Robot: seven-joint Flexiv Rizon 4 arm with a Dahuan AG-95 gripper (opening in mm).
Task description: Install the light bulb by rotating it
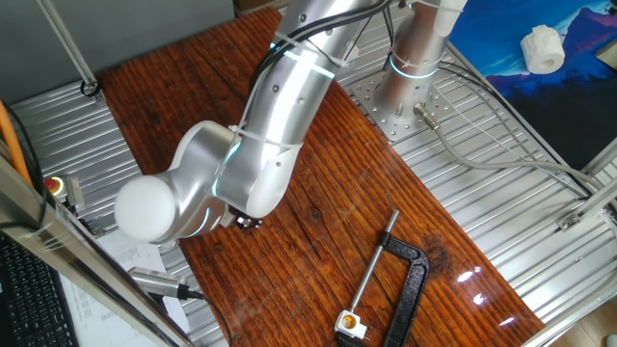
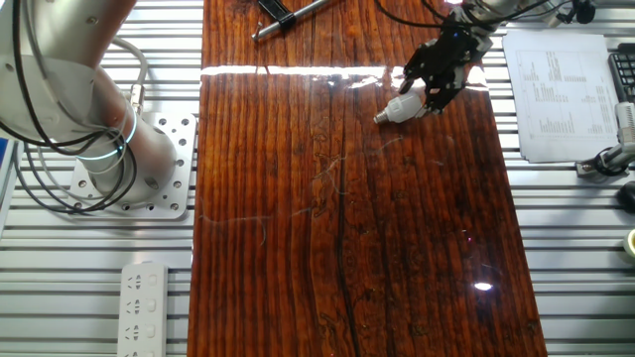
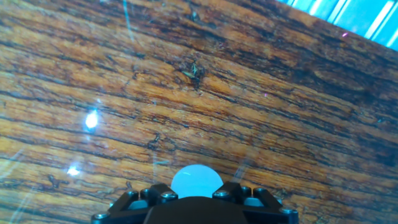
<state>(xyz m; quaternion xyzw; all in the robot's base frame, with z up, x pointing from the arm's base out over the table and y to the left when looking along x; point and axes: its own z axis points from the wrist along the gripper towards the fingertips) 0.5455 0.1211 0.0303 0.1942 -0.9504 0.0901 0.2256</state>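
My gripper (image 2: 435,87): black two-finger hand low over the board, gripping the bulb.
Light bulb: small white bulb with a greyish screw base (image 2: 399,109), held between my fingertips; its dome (image 3: 196,182) shows between my fingers.
Board: dark red-brown wooden tabletop (image 2: 337,218).
Clamp: black C-clamp (image 1: 410,284), well apart from the bulb.
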